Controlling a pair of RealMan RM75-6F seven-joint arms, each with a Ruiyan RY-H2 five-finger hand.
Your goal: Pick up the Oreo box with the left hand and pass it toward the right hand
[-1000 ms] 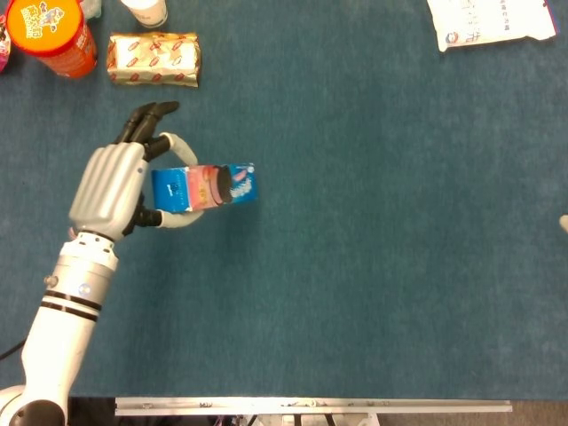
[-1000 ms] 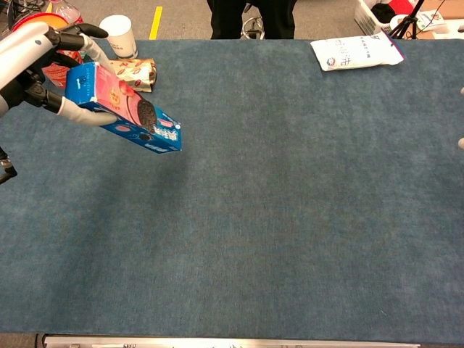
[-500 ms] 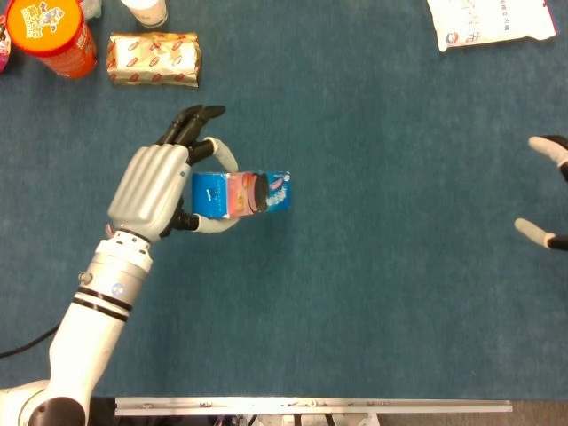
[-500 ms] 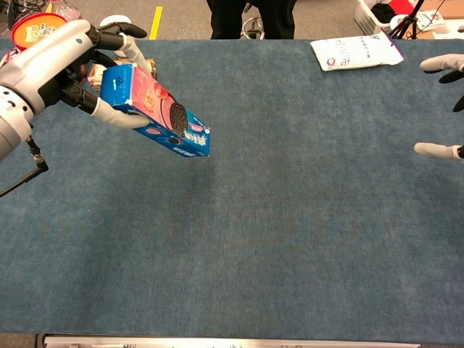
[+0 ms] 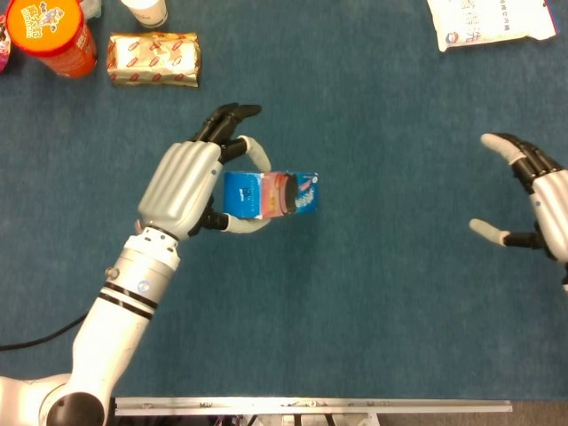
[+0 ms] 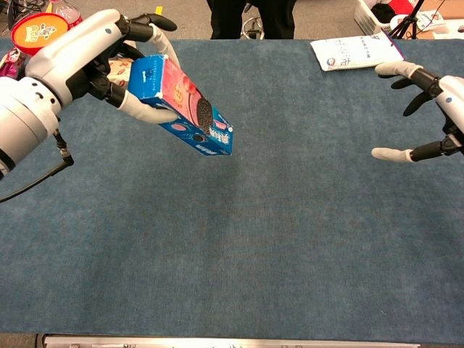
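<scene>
Head view: my left hand (image 5: 185,188) is gripping the Oreo box (image 5: 270,194) by one end, up off the table (image 5: 382,293), well apart from my right hand (image 5: 540,206), which is moving in toward the box with fingers spread.

Chest view: the box is tilting nose-down, so it might lever out of my fingers.

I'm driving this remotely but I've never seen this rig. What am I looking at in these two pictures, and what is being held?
Both pictures come from the robot's own cameras: the head view looks straight down, the chest view looks forward across the blue table. The left robot hand holds the Oreo box lifted off the table, tilted in the chest view. The right robot hand is open, holding nothing, apart from the box. At the far edge lie an orange-lidded can, a gold foil pack, a white cup and a white bag.
</scene>
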